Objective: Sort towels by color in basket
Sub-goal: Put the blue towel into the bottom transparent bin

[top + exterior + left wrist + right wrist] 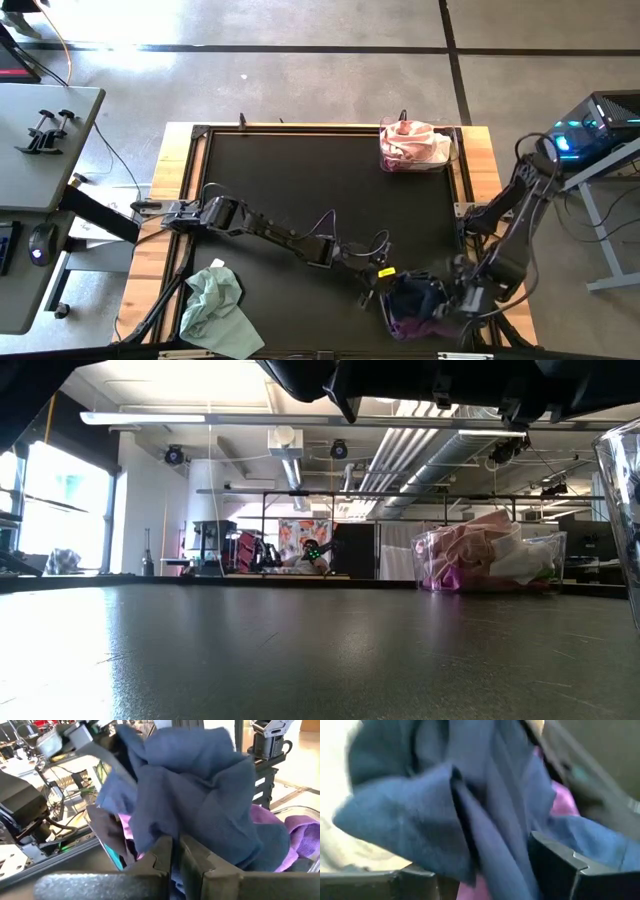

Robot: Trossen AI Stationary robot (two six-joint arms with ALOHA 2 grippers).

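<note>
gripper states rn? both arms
Left pincer: fingers nearly together, closed on the navy towel above the near-right basket.
Right pincer: fingers apart, open, with the same navy towel hanging between them.

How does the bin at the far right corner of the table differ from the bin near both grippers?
The far bin holds pink and white towels; the near bin holds a navy towel over purple ones. The far bin stands alone, with no arm near it; the near bin has the left gripper and right gripper at it. Both bins are clear and stand on the black table.
</note>
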